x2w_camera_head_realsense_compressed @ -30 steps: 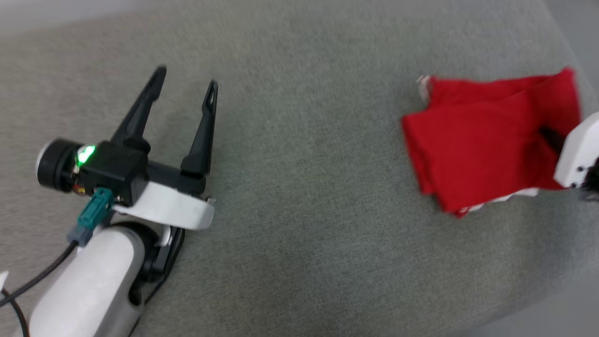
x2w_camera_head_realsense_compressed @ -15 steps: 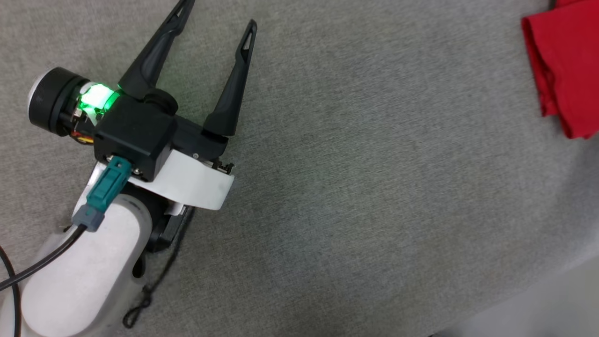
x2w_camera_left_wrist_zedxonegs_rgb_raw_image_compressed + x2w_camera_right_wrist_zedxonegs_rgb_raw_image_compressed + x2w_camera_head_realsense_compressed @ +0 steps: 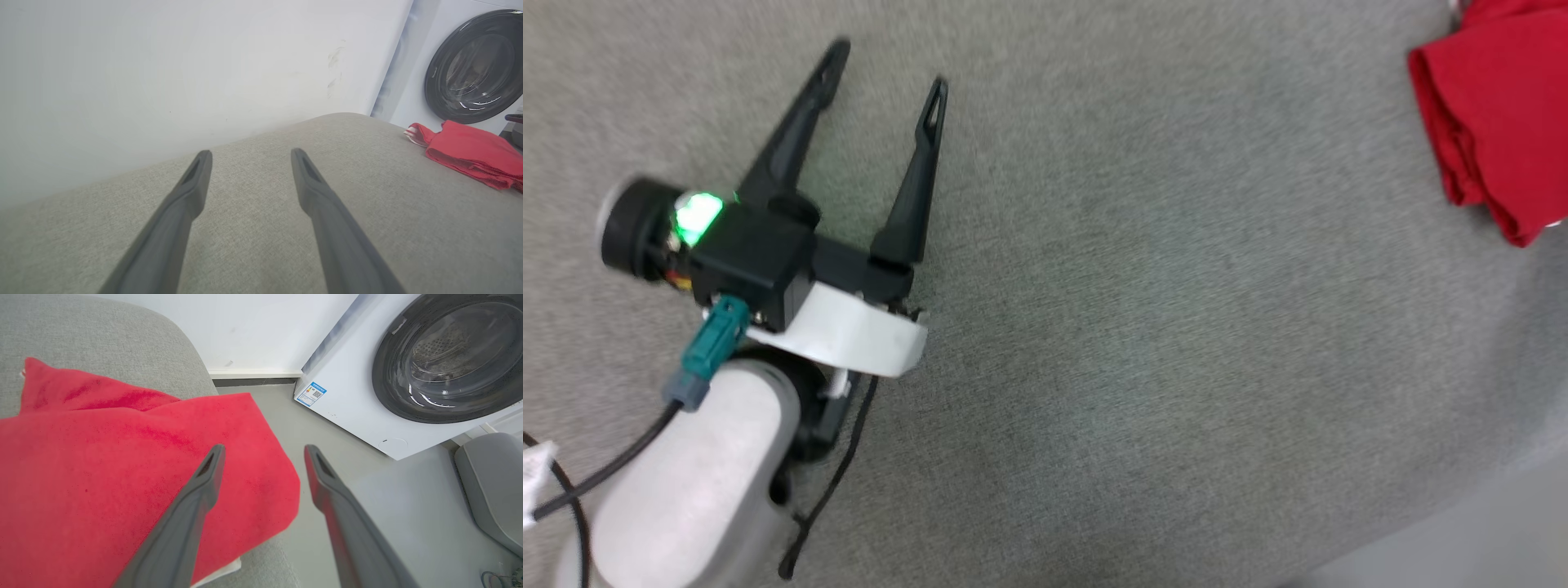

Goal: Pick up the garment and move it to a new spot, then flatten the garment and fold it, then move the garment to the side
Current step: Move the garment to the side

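Head view. The left gripper (image 3: 887, 67) sits at the left of the frame over the grey upholstered surface (image 3: 1135, 327), jaws spread wide with nothing between them. A green light (image 3: 696, 214) glows on its dark housing, and a teal connector (image 3: 711, 347) with a black cable (image 3: 833, 482) hangs off the pale forearm. We note the garment (image 3: 1494, 114) at the far upper right, well apart from this gripper: a folded red bundle cut off by the frame edge, with its plain side up. The picture is slightly blurred.

Left wrist view. The left gripper (image 3: 250, 154) has its jaws wide over bare grey fabric (image 3: 253, 228) and grips nothing. A white wall (image 3: 163, 61) stands behind the surface. The garment (image 3: 470, 149) lies at the far right near the rounded corner, with a strip of red-and-white striped trim (image 3: 413, 134) showing at its near end. Beyond it we see a white washing machine (image 3: 476, 67) with a dark round door.

Right wrist view. The right gripper (image 3: 264, 449) has its jaws wide and empty. One finger is seen over the garment (image 3: 102, 477) and the other over the grey floor (image 3: 392, 506). We cannot tell whether the finger over the garment touches the cloth. The garment lies folded on the corner of the upholstered surface (image 3: 102, 330), and its edge hangs slightly over the side. The washing machine (image 3: 441, 355) stands on the floor ahead, with a blue label (image 3: 310, 394) on its side. A grey rounded object (image 3: 490, 486) is at the right edge.
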You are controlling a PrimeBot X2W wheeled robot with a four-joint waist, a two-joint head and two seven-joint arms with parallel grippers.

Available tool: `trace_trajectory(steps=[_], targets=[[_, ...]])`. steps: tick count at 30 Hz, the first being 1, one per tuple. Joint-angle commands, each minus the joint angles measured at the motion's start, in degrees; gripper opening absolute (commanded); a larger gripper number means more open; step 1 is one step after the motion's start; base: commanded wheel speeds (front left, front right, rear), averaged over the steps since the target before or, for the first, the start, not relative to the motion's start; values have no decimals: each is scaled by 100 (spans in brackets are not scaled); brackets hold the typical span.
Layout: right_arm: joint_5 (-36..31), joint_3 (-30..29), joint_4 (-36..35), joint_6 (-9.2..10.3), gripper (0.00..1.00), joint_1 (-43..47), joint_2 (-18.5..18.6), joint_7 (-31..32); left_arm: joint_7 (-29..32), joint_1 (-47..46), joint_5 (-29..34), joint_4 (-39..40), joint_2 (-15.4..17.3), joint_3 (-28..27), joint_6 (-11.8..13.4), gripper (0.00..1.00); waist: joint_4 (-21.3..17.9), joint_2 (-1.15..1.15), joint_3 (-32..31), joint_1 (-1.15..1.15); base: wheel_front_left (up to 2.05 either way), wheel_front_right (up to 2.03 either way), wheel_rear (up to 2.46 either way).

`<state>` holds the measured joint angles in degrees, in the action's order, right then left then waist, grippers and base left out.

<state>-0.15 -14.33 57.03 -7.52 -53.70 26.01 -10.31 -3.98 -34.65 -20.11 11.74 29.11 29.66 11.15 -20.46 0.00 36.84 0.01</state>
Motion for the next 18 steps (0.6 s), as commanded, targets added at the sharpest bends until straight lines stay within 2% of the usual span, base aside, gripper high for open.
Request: trace_trajectory(steps=[1, 10, 18], targets=[[-110, 63, 22, 6, 100, 210, 85, 17, -163, 243, -94, -121, -95, -7, 69, 100, 102, 0, -586, -1, 0, 0, 0], [106, 763, -456, 6, 100, 1422, 2, 125, -745, 1505, -597, -740, -388, -119, 409, 100, 629, 0, -2165, -1, 0, 0, 0], [718, 1424, -1692, 5, 100, 2916, -342, 364, -922, 2495, -927, -941, -470, -267, 672, 100, 1159, 0, -3060, -1, 0, 0, 0]])
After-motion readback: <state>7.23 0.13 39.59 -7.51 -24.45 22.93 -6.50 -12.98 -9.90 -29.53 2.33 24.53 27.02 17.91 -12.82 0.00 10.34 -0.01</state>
